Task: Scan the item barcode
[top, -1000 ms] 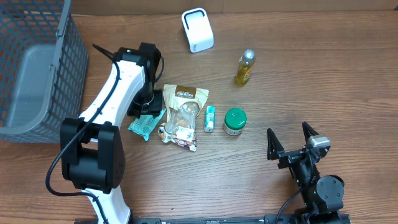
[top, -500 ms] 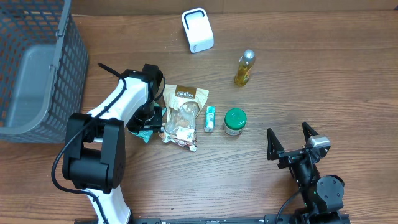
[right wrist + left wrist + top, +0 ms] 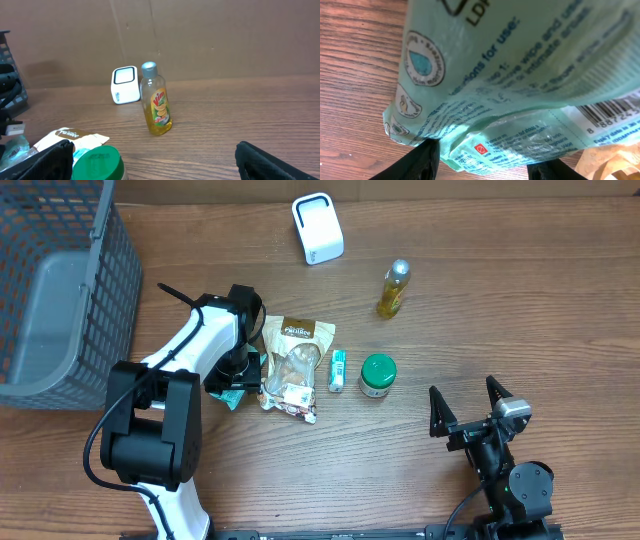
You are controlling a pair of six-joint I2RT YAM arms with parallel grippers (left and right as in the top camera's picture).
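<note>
The grey wire basket (image 3: 60, 290) at the left edge is unmoved over the last second. The left arm (image 3: 190, 345) is seen drawn in and set lower than 1 second ago, and it has held that pose for the last half second. The right gripper (image 3: 467, 408) is kept parked at the near right, its 2 fingers spread wide with nothing between them.

The brown snack pouch (image 3: 296, 360) is not disturbed. Just beside it, on the table, lies the teal wipes packet (image 3: 232, 390). It was mostly uncovered before and is now largely hidden under the left gripper (image 3: 243, 370).

In the wrist view, the left gripper's 2 dark fingertips (image 3: 422, 159) are set either side of the packet's crinkled end. Whether they pinch it cannot be told.

The white scanner (image 3: 318, 228) stands well apart. The barcode (image 3: 612, 111) is shown at the packet's right end.

The pickup is judged to be under way, and no scan is yet made.
</note>
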